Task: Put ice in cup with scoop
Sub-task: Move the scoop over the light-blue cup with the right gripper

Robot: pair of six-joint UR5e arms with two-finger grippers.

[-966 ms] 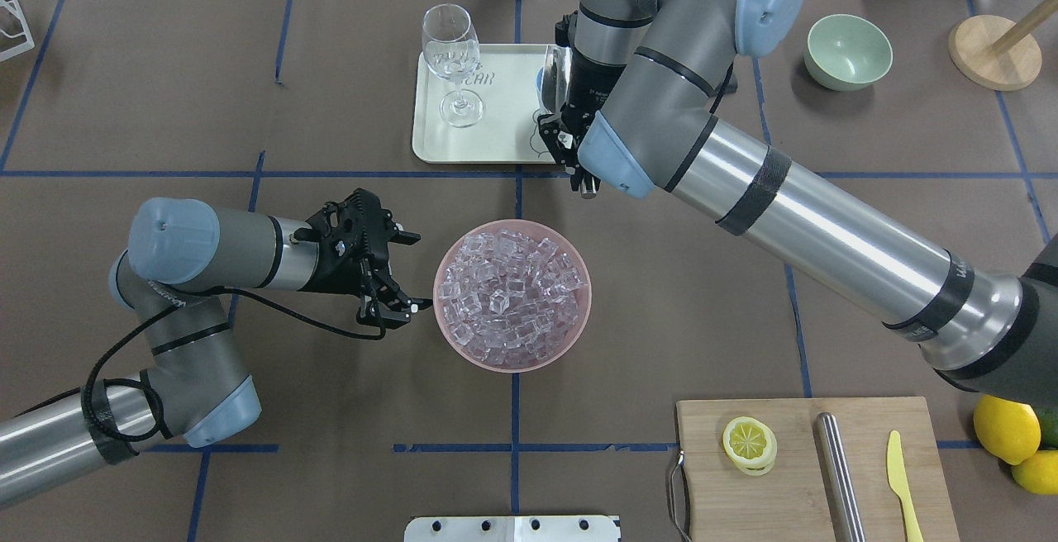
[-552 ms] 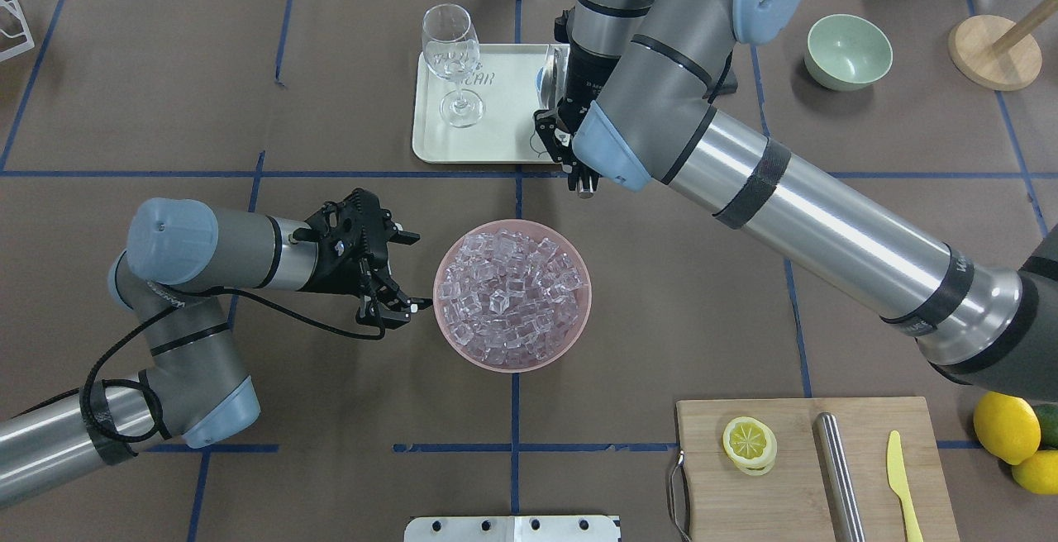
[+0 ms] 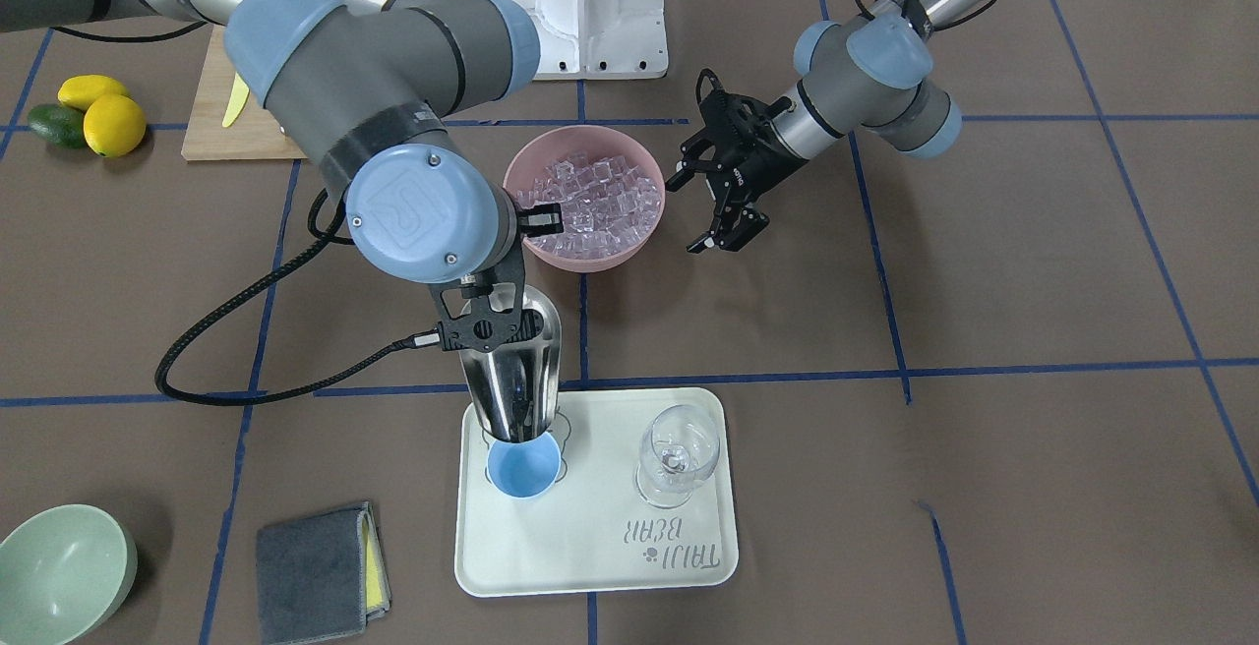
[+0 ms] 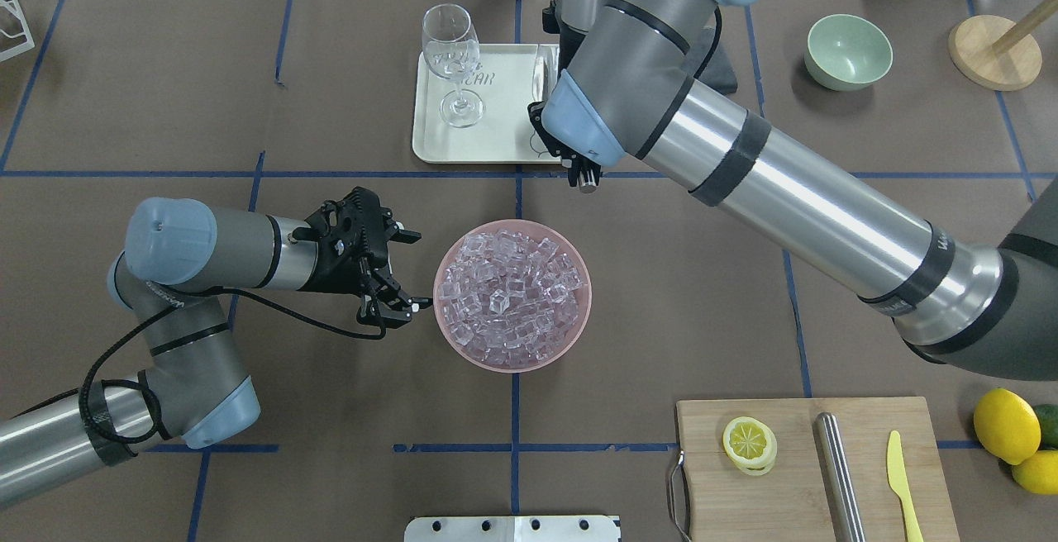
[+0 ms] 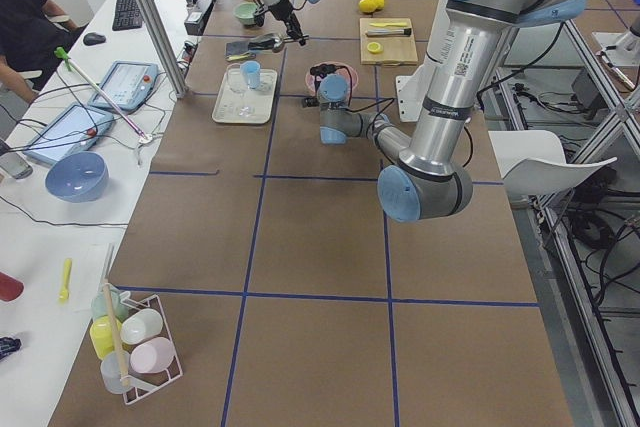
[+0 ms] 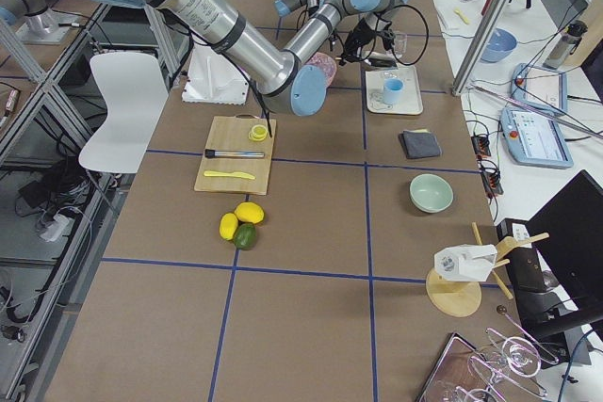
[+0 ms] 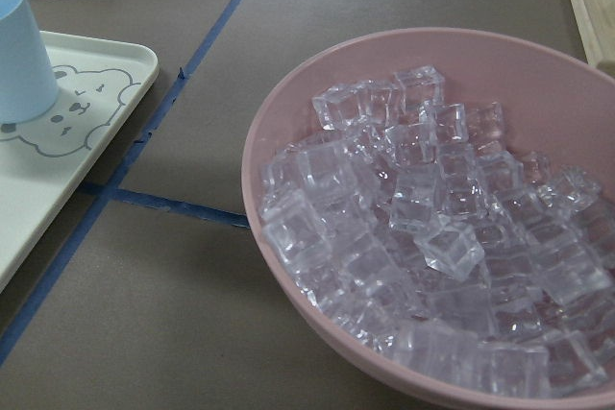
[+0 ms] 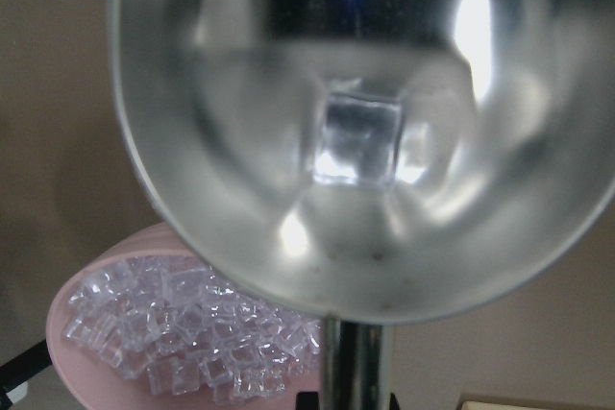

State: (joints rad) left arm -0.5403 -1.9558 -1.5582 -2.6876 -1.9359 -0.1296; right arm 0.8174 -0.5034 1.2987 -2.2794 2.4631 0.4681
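Over the light-blue plastic cup [image 3: 524,468]: shiny steel scoop [image 3: 516,380] held mouth-up, one clear cube [image 8: 357,138] inside.
Right gripper [image 3: 484,328]: clamped on scoop handle.
Left gripper [image 4: 417,270]: jaws spread, beside round pink bowl [image 3: 590,260] of clear ice [image 4: 512,294].
Cup: on cream tray [image 3: 590,547].

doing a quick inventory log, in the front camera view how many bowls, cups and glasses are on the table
bowls: 2 (pink bowl, green bowl)
cups: 1 (light-blue cup)
glasses: 1 (wine glass)
total: 4
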